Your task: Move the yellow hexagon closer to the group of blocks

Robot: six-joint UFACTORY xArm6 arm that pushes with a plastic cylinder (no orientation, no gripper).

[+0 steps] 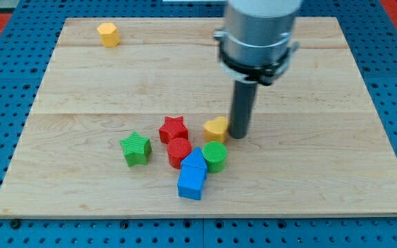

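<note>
My tip (240,136) — the lower end of the straight dark rod, which has no jaws and holds nothing — rests on the pale wooden board (336,103) just at 3 o'clock of the small yellow heart-shaped block (216,127), touching it or nearly so. Outward at 9 o'clock sits the red star block (173,128), with the red cylinder block (179,151) below it, then the green cylinder block (214,156), the touching blue triangle and blue cube blocks and the green star block (136,148). Note that the yellow hexagon block (107,33) lies well apart, at about 10 o'clock from the tip, near the board's top-left corner.

Your main risk: any leftward sweep from here would shove the heart into the group and scatter it — the hexagon needs an approach from its far side, or it may slide off the edge. No writing or labels can be read.
</note>
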